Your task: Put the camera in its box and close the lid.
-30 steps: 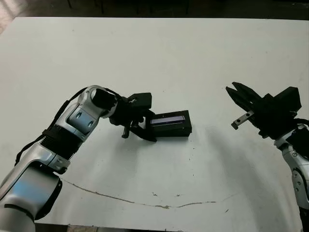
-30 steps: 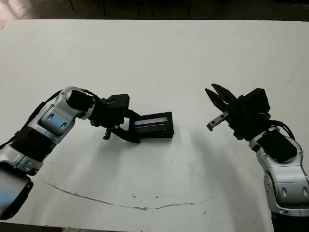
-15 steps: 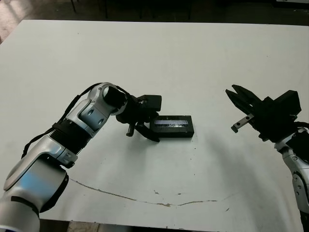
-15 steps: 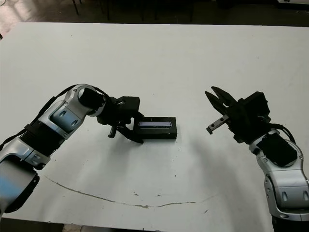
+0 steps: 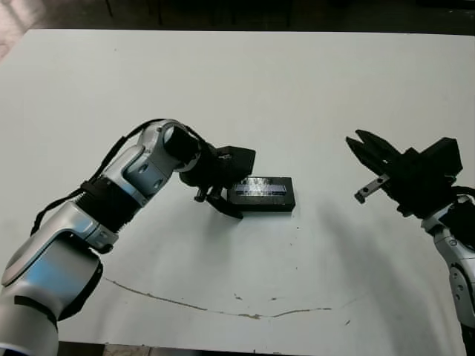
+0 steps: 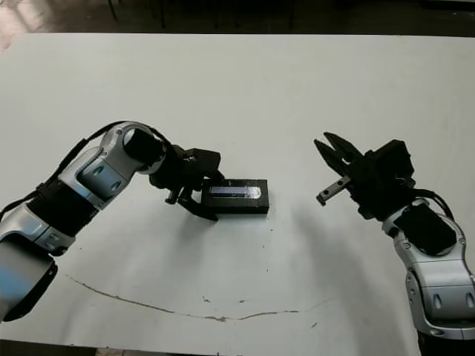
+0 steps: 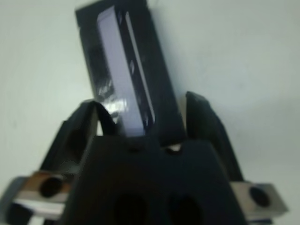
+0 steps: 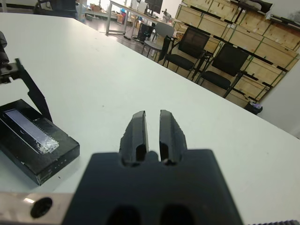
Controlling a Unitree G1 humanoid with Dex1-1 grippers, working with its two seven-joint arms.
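1. The lid (image 5: 259, 188) lies flat atop the box (image 5: 261, 202) mid-table, its shiny stripe up. The camera is out of sight, presumably inside.
2. The left tool (image 5: 220, 199) sits at the box's left end, fingers spread either side of it, apparently to square or press the lid, gripping nothing.
3. The right tool (image 5: 358, 147), nearly closed and empty, hovers well apart to the right.
4. Nothing else on the table (image 5: 297, 89) obstructs either arm.

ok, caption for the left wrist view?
Left gripper open, fingers either side of the near end of the lidded box on the white table.
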